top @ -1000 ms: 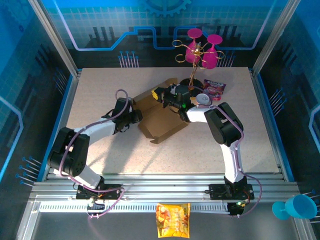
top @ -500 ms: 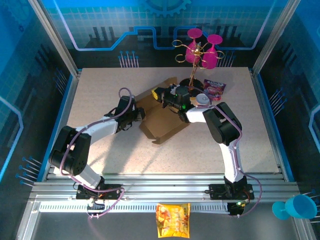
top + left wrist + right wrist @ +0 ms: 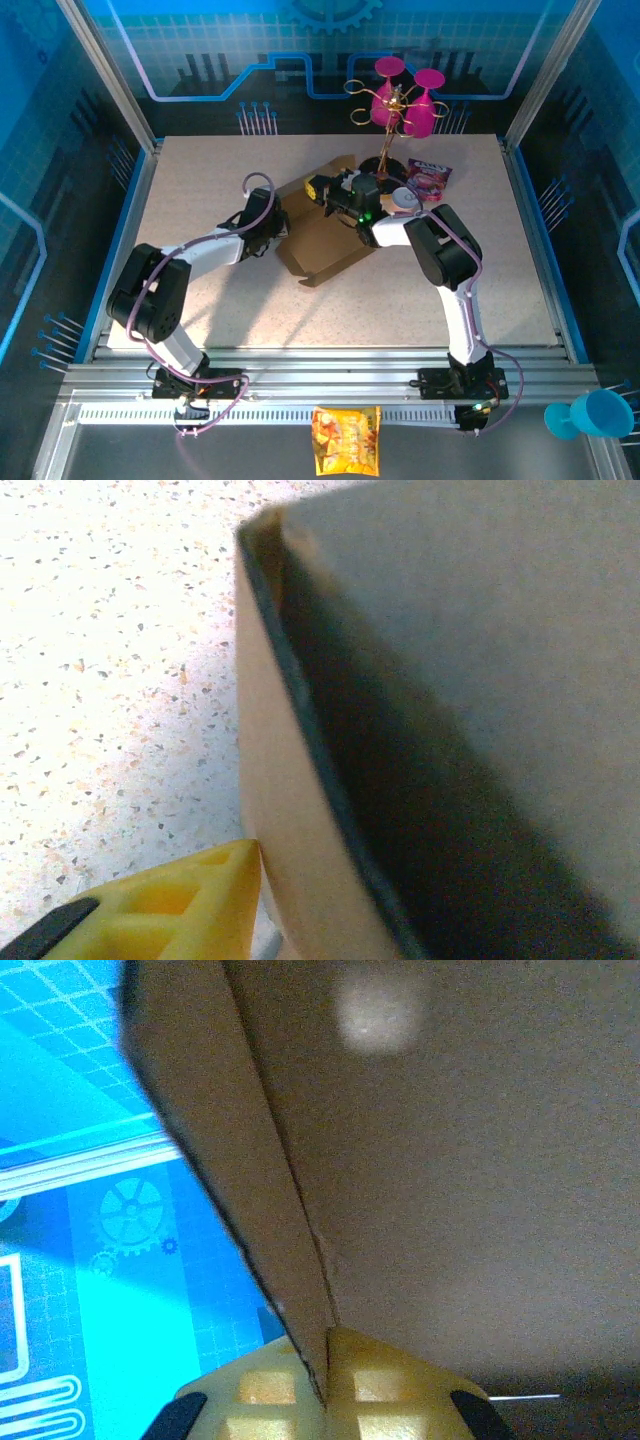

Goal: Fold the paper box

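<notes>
The paper box [image 3: 325, 245] is plain brown cardboard, lying partly folded in the middle of the table. My left gripper [image 3: 277, 228] is at its left edge. In the left wrist view one yellow finger [image 3: 170, 910] touches the outside of a raised box wall [image 3: 270, 780]; the other finger is hidden behind the cardboard. My right gripper [image 3: 326, 190] is at the box's back flap. In the right wrist view that gripper [image 3: 327, 1338] is shut, its yellow pads pinching the thin edge of a flap of the box [image 3: 450, 1160].
A gold rack with pink glasses [image 3: 400, 105] stands at the back, with a purple snack packet [image 3: 430, 178] and a small white round thing [image 3: 405, 198] just right of the box. A yellow-orange snack bag [image 3: 346, 440] lies on the front rail. A blue cup [image 3: 590, 412] is at the bottom right.
My left gripper has crept toward the back, still at the box's left edge, and its elbow has shifted right. The right gripper has kept its hold on the flap.
</notes>
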Controlling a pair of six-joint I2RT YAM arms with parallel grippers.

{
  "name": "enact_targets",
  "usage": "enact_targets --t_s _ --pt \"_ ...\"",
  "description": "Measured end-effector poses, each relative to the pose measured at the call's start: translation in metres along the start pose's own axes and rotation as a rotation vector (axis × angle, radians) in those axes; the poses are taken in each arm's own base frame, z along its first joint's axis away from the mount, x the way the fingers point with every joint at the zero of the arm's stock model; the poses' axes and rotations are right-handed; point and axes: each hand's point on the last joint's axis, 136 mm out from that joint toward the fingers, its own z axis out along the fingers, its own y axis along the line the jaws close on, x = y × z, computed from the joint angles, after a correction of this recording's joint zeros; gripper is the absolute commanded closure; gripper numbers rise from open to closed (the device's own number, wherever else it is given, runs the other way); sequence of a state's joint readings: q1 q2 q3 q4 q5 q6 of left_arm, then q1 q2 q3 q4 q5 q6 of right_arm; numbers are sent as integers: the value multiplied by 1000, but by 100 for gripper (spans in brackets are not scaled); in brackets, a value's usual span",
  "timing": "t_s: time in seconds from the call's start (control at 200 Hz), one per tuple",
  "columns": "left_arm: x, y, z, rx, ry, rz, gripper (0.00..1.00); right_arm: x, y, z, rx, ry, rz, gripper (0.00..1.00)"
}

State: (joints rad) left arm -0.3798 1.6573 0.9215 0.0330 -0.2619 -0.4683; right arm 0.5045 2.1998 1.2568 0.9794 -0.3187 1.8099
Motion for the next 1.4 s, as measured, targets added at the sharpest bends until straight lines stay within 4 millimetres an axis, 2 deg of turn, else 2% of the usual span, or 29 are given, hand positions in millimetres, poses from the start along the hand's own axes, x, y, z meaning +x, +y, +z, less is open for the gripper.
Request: enact_targets --t_s 0.495,0.58,0.685,1.171,1.401 --pt "-7 3 9 -97 -41 -4 66 1 -1 -5 -44 0 -18 100" --pt "-8 2 12 -128 -47 -6 71 0 -2 -6 -51 -10 -17 100" --pt "-9 3 14 -174 -50 -8 71 -1 -1 -7 -60 -17 -16 100" --pt "0 11 22 -294 -50 -35 82 -1 -1 -7 -62 -18 5 100" --pt "-4 10 28 -318 -56 -35 80 -4 0 -7 -70 -36 12 100"
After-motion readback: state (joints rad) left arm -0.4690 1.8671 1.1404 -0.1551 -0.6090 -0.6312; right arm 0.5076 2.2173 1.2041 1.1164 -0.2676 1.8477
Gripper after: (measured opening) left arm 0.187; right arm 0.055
